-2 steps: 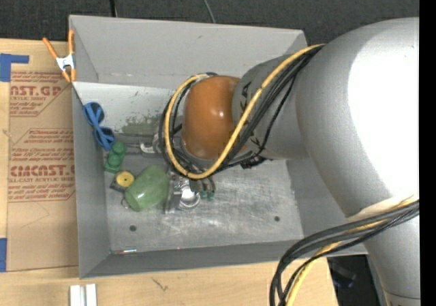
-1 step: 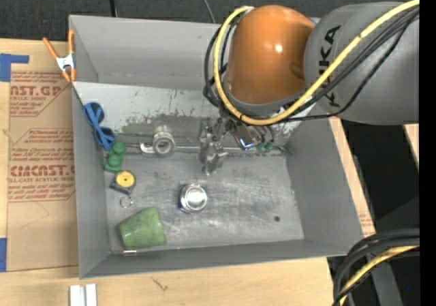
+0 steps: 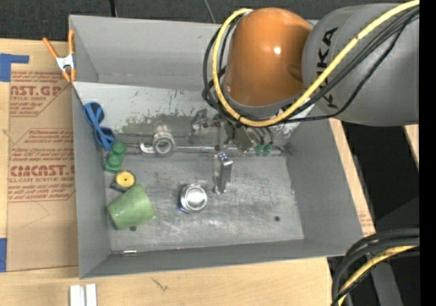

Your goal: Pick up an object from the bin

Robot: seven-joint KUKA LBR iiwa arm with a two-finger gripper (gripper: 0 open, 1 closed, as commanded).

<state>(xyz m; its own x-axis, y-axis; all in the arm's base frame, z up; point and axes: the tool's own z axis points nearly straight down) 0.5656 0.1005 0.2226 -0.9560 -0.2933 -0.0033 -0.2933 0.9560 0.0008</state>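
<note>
Grey metal bin [image 3: 262,199], scuffed floor. Nearest: green plastic cup [image 3: 131,207] on its side, front left, w/ small silver can [image 3: 193,197] mid-floor. Gripper [image 3: 222,176] hangs just right of & behind the can, nothing seen in it; can't tell if it's apart or together. Behind: yellow disc [image 3: 123,179], green peg [image 3: 114,155], metal ring [image 3: 162,143], blue strap [image 3: 97,125] by left wall.

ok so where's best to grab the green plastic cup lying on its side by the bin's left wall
Probably round the middle of the green plastic cup, coming straight down. It lies tipped over, so both curved sides are exposed from above. The left wall of the grey metal bin stands close and a small yellow disc lies beside the cup, so a sideways approach looks cramped.
</note>
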